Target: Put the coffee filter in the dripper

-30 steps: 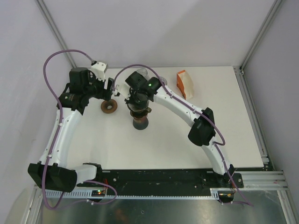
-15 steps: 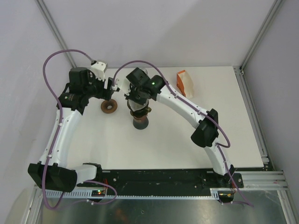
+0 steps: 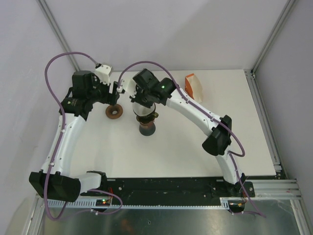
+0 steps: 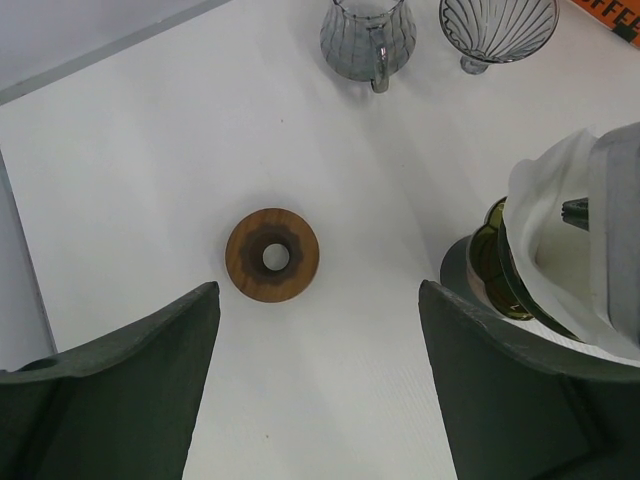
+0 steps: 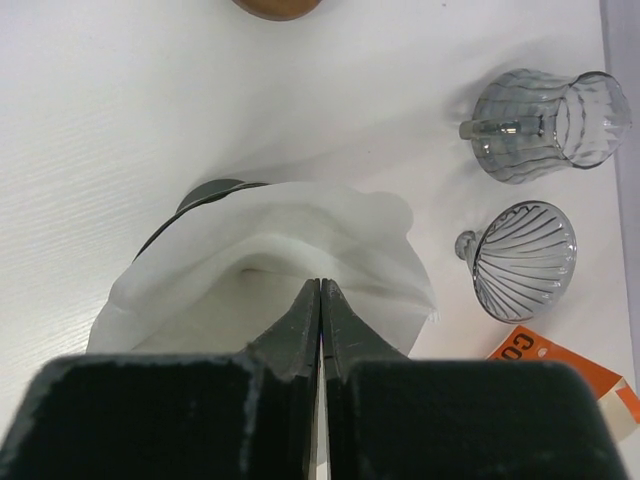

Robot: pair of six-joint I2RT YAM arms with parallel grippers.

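The white coffee filter sits crumpled in the olive-rimmed dripper, which stands on a dark base at mid-table. My right gripper points down into the filter, its jaws shut, its tips free of the filter's wall. In the left wrist view the filter rises well above the dripper's rim. In the top view the right gripper is directly over the dripper. My left gripper is open and empty, above the table, left of the dripper.
A wooden ring lies on the table just ahead of the left gripper. A glass mug and a ribbed glass cone stand behind the dripper. An orange and white box stands at the back right.
The right arm's wrist has risen slightly and its elbow has swung right, with the gripper staying over the dripper. The left arm has not moved.
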